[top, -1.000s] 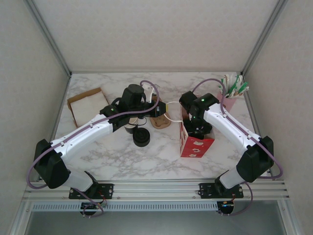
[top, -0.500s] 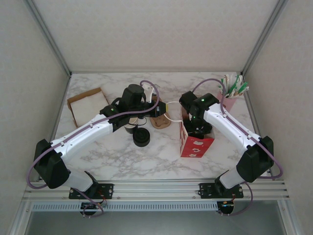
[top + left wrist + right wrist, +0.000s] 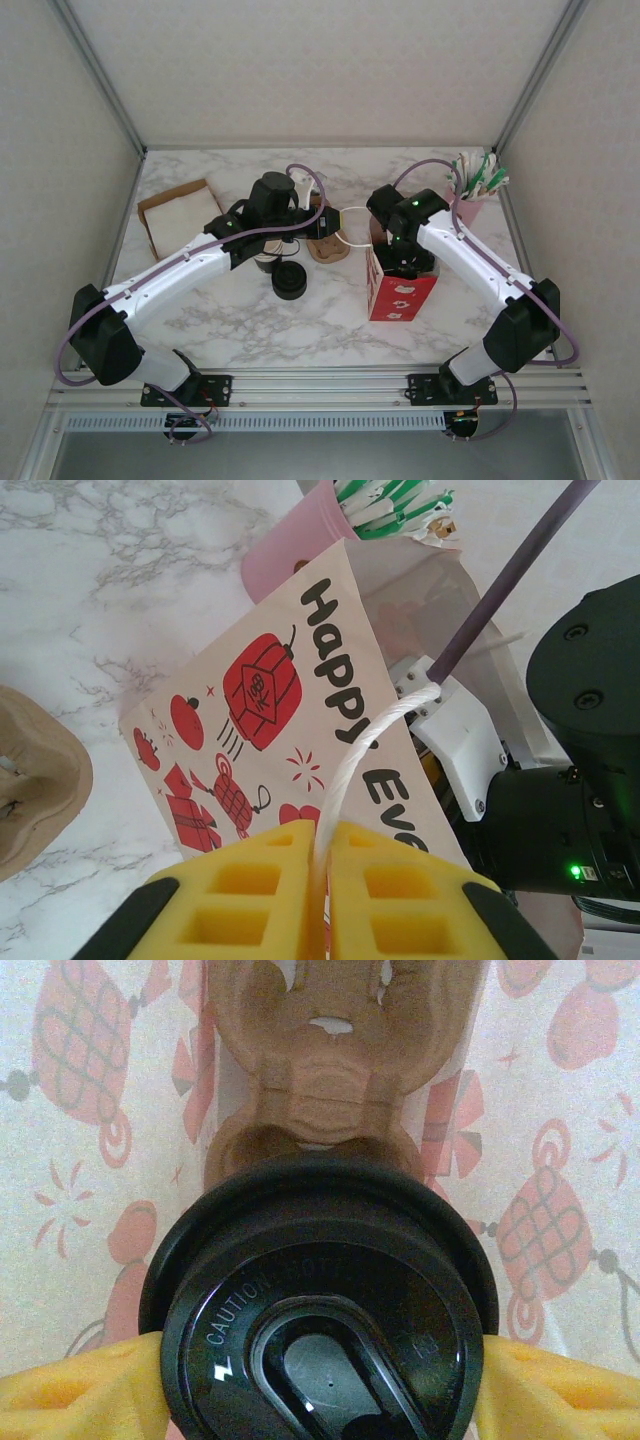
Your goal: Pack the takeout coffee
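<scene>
A red paper bag printed with lanterns stands upright on a marble tabletop, and both robot arms reach to it. The left hand hovers just left of the bag's open top, its yellow pads pressed together and pinching the bag's white cord handle, which arcs from the pads to the bag's rim. The right arm bends down over the bag from its right side, with the right hand lowered through the opening. The takeout coffee is inside the bag, its round black lid facing up between the right hand's yellow pads. One pad sits against each side of the lid's rim, set wide apart, but whether they squeeze the cup or only flank it cannot be told. The cup's sides are hidden under the lid. Also inside the bag, a moulded brown pulp carrier shows just beyond the lid and partly under it, against the pale pink-patterned inner walls. On the tabletop just left of the bag lies a second brown carrier. Behind the bag to its right stands a pink cup of green-and-white packets. A flat cardboard box lies well apart to the bag's left.
</scene>
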`<state>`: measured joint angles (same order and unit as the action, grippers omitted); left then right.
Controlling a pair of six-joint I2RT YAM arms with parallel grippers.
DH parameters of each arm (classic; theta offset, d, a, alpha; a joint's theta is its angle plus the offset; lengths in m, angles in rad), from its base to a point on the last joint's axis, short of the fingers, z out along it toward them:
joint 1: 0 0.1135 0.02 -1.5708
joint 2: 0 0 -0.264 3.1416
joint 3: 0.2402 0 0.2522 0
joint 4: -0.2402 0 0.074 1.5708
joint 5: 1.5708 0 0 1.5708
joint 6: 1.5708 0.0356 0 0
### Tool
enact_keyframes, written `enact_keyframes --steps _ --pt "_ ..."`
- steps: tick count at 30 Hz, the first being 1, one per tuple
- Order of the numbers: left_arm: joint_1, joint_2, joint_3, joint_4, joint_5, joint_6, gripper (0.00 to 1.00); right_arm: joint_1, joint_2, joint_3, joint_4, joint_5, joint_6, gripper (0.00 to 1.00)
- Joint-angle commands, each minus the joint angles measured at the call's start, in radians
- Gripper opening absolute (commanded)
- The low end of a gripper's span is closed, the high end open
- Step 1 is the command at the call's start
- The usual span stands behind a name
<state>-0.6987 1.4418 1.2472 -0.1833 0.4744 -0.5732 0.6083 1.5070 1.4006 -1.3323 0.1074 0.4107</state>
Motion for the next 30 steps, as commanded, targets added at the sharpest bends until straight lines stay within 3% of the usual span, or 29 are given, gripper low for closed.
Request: enact_keyframes --steps 1,13,30 --pt "-0.007 -0.002 0.012 0.019 -0.011 -0.008 0.12 -0.004 -0.030 0.037 -0.038 0.003 0.000 0.75" --pt "-0.007 0.001 0.012 0.021 -0.011 -0.011 0.14 -0.003 -0.037 0.058 -0.050 0.003 0.000 0.83" --pt "-0.007 0.017 0.026 0.022 -0.007 -0.014 0.15 -0.001 -0.066 0.132 -0.089 0.010 0.000 0.84"
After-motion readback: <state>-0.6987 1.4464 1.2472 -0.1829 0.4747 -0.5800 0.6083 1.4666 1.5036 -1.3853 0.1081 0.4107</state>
